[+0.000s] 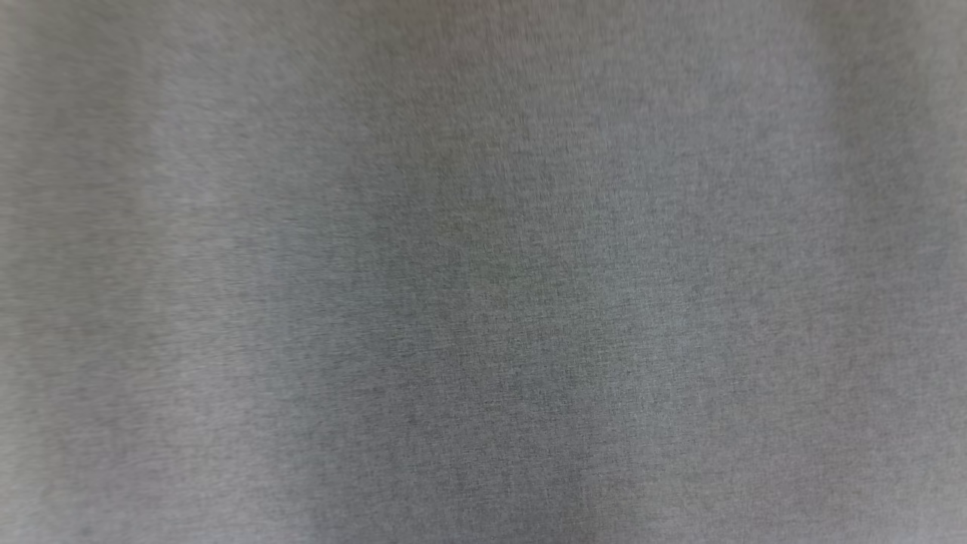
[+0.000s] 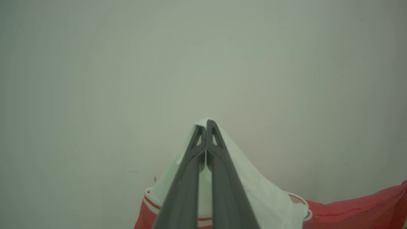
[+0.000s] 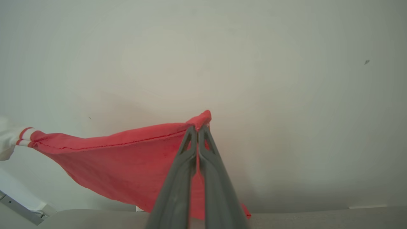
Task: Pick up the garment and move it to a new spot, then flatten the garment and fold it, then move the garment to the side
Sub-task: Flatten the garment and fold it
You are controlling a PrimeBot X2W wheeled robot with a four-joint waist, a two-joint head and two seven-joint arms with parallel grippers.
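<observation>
- Head view: a blurred grey weave (image 1: 483,272) runs from edge to edge with faint lighter and darker bands. I cannot tell what this cloth-like surface belongs to.
- Left wrist view: my left pincer (image 2: 206,122) has its two dark fingers pressed together, tips touching, clamped on a white fold of the garment (image 2: 264,194). The white cloth peaks just over my fingertips and drapes down on both sides of them.
- Lower down, a red-and-white striped band (image 2: 151,202) crosses the cloth to the left of my fingers, and the garment's red part stretches away to the lower right corner.
- Behind it all is a pale plain surface (image 2: 95,79) with a few tiny dark specks.
- Right wrist view: my right pincer (image 3: 198,127) is likewise closed tight, nipping a corner of the red cloth at its hemmed edge. A small tuft of red pokes out above the tips.
- From that corner the hem runs almost straight leftward to the striped band, where white cloth begins. The red sheet hangs below that line.
- A grey ledge (image 3: 318,219) lies along the bottom, and the lowest red edge reaches down to it. Whether they touch I cannot tell.
</observation>
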